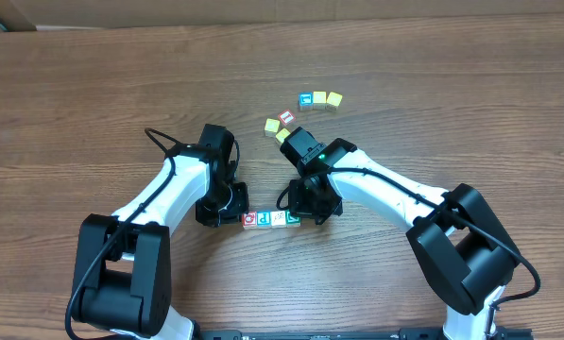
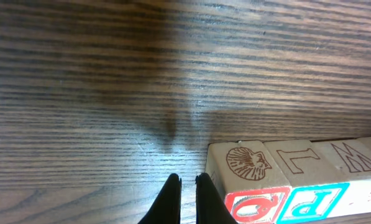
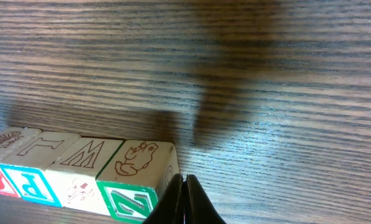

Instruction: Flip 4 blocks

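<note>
Four letter blocks lie in a tight row: red Q (image 1: 250, 219), blue P (image 1: 264, 219), a pale one (image 1: 279, 219) and green Z (image 1: 293, 218). My left gripper (image 1: 237, 213) is shut and empty, its tips at the table just left of the Q block (image 2: 253, 190). My right gripper (image 1: 306, 214) is also shut and empty, its tips (image 3: 185, 180) against the right end of the Z block (image 3: 135, 183). The left wrist view shows the P block (image 2: 309, 202) beside the Q. In the right wrist view the pale block (image 3: 79, 177) sits left of the Z.
Further back are loose cubes: a blue one (image 1: 305, 99) with two yellow ones (image 1: 327, 98), and a red-faced cube (image 1: 285, 117) among yellow ones (image 1: 272, 125). Both arms reach in from the table's front edge.
</note>
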